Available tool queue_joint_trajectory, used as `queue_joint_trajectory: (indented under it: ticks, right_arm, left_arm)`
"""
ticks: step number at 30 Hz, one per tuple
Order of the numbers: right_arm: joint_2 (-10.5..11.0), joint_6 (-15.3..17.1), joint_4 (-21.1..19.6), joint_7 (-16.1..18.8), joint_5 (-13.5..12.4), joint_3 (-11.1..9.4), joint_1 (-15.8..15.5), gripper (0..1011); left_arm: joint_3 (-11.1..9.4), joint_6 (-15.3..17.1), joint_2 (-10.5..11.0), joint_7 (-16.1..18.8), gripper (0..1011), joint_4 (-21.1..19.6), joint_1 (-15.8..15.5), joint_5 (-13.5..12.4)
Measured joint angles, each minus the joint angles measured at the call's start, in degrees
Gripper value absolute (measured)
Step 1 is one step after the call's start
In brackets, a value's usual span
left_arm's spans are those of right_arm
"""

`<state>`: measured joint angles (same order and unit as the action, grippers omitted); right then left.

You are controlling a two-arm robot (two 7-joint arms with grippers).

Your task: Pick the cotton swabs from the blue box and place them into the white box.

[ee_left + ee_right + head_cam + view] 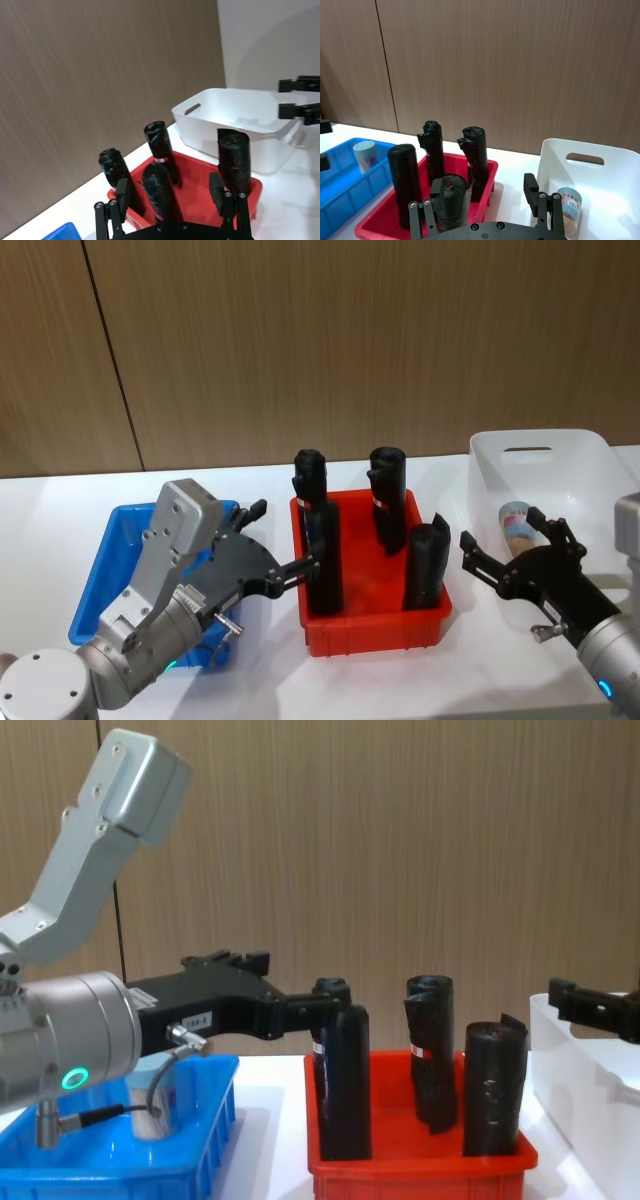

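Note:
One tub of cotton swabs (364,156) with a pale blue lid stands in the blue box (105,560), and I also see this tub (165,1098) from the chest. A second tub (517,525) lies in the white box (580,455). My left gripper (288,535) hangs open and empty over the blue box's right side, its fingers pointing at the red bin. My right gripper (500,540) stands open and empty just in front of the white box, near the tub inside it (569,210).
A red bin (370,625) holding several tall black rolls (322,550) sits between the two boxes. A brown wood-panelled wall runs behind the white table (480,680). Bare tabletop lies in front of the red bin.

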<state>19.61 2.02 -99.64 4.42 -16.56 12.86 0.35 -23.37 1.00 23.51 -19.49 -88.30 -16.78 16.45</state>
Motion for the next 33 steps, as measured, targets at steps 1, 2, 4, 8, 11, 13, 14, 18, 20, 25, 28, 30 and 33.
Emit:
queue_joint_trajectory:
  ticks: [1, 2, 4, 8, 11, 13, 14, 18, 20, 25, 28, 30, 33]
  right_arm:
    - [-0.04, -0.01, -0.25, -0.11, 0.03, 0.01, -0.18, 1002]
    - [-0.09, -0.03, -0.56, -0.23, 0.06, 0.03, -0.41, 1002]
    - [-0.21, -0.07, -1.15, -0.45, 0.10, 0.09, -0.87, 1002]
    - [-0.28, -0.09, -1.52, -0.62, 0.12, 0.11, -1.15, 1002]
    - [-0.28, -0.09, -1.55, -0.63, 0.12, 0.11, -1.18, 1001]
    - [-0.28, -0.09, -1.56, -0.63, 0.12, 0.11, -1.18, 1001]
    - [-0.28, -0.09, -1.57, -0.63, 0.12, 0.11, -1.19, 1002]
    - [-0.27, -0.09, -1.59, -0.63, 0.12, 0.10, -1.19, 1002]
    - [-0.27, -0.09, -1.59, -0.63, 0.12, 0.09, -1.19, 1002]
    - [-0.27, -0.09, -1.59, -0.63, 0.12, 0.08, -1.19, 1002]
    - [-0.27, -0.09, -1.59, -0.63, 0.12, 0.07, -1.19, 1001]
    - [-0.27, -0.09, -1.59, -0.62, 0.12, 0.08, -1.19, 1002]
    - [-0.27, -0.08, -1.59, -0.61, 0.12, 0.08, -1.19, 1002]
  left_arm:
    - [-0.08, -0.01, -0.04, 0.55, 1004, -0.15, 0.10, -0.16]
    - [-0.17, -0.01, -0.10, 1.14, 1004, -0.31, 0.19, -0.29]
    - [-0.41, -0.03, -0.25, 2.92, 1004, -0.75, 0.48, -0.75]
    - [-0.89, -0.07, -0.55, 6.25, 1004, -1.62, 1.07, -1.65]
    - [-1.15, -0.09, -0.70, 8.04, 1004, -2.09, 1.38, -2.11]
    - [-1.40, -0.11, -0.86, 9.73, 1004, -2.53, 1.67, -2.55]
    - [-1.47, -0.12, -0.90, 10.18, 1004, -2.66, 1.74, -2.68]
    - [-1.97, -0.17, -1.21, 13.66, 1004, -3.55, 2.33, -3.59]
    - [-2.11, -0.19, -1.30, 14.76, 1004, -3.84, 2.51, -3.88]
    - [-2.53, -0.23, -1.54, 17.62, 1004, -4.61, 3.02, -4.66]
    - [-2.64, -0.24, -1.62, 18.45, 1004, -4.82, 3.16, -4.88]
    - [-2.68, -0.24, -1.64, 18.68, 1004, -4.88, 3.20, -4.94]
    - [-2.69, -0.24, -1.65, 18.83, 1004, -4.92, 3.22, -4.98]
